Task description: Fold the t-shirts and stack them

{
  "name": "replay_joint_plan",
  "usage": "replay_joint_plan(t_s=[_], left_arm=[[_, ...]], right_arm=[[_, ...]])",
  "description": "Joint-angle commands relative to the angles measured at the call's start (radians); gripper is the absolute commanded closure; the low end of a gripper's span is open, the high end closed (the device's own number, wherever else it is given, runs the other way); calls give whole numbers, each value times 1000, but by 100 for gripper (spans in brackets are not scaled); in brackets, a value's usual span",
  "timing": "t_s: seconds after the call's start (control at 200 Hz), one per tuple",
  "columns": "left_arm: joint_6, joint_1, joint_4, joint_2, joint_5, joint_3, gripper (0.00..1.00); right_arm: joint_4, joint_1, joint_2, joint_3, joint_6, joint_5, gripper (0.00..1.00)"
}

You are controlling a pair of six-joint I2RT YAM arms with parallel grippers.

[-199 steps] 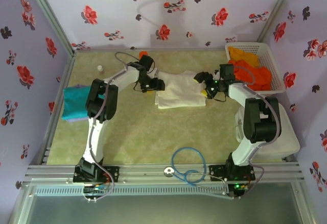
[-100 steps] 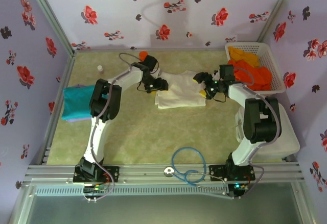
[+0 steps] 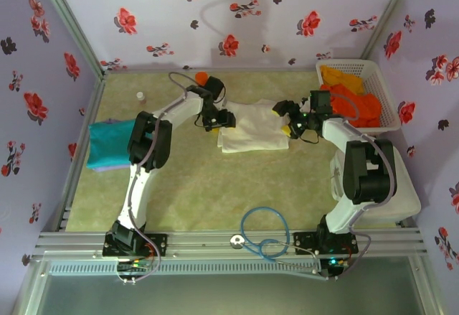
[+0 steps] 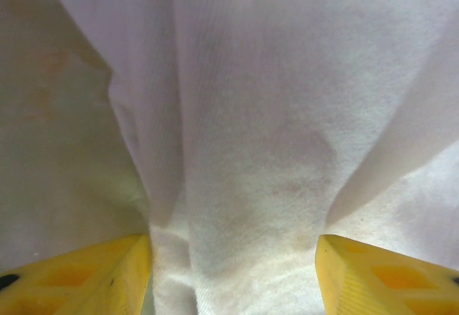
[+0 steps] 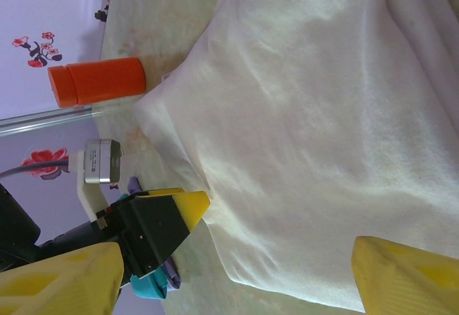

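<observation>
- Two yellow fingers [image 4: 79, 279] of the left gripper [image 4: 233, 286] are seen spread wide in the left wrist view. The jaws are parted, and a raised fold of the white t-shirt [image 4: 272, 150] lies between them, not clamped.
- The right gripper [image 5: 233, 275] is likewise held with its jaws apart and nothing is gripped. The white cloth is spread out beneath the gap.
- From above, the left gripper is placed at the left edge of the white t-shirt and the right gripper at its right edge. The shirt is laid partly folded between them, towards the far side of the tabletop [image 3: 201, 186].
- An orange bottle [image 3: 201, 78] is found just beyond the shirt's far left corner, near the left gripper.
- A teal t-shirt [image 3: 107, 143] is laid flat at the left edge of the tabletop, well apart from the white one.
- Several orange t-shirts [image 3: 355, 103] are heaped in a white lattice basket [image 3: 344, 64] at the far right corner, just beside the right arm.
- A blue cable [image 3: 265, 232] is looped near the front edge, between the two arm bases.
</observation>
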Motion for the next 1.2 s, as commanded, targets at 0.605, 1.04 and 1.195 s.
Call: replay_joint_plan(t_s=[0.605, 1.04, 1.195], left_arm=[[-33, -13, 34, 79, 107, 51, 60], [109, -12, -67, -47, -133, 18, 100], [187, -7, -125, -195, -250, -25, 100]], right_arm=[[9, -10, -7, -29, -13, -18, 17], [-24, -24, -19, -30, -28, -22, 18], [-73, -24, -54, -24, -48, -15, 18]])
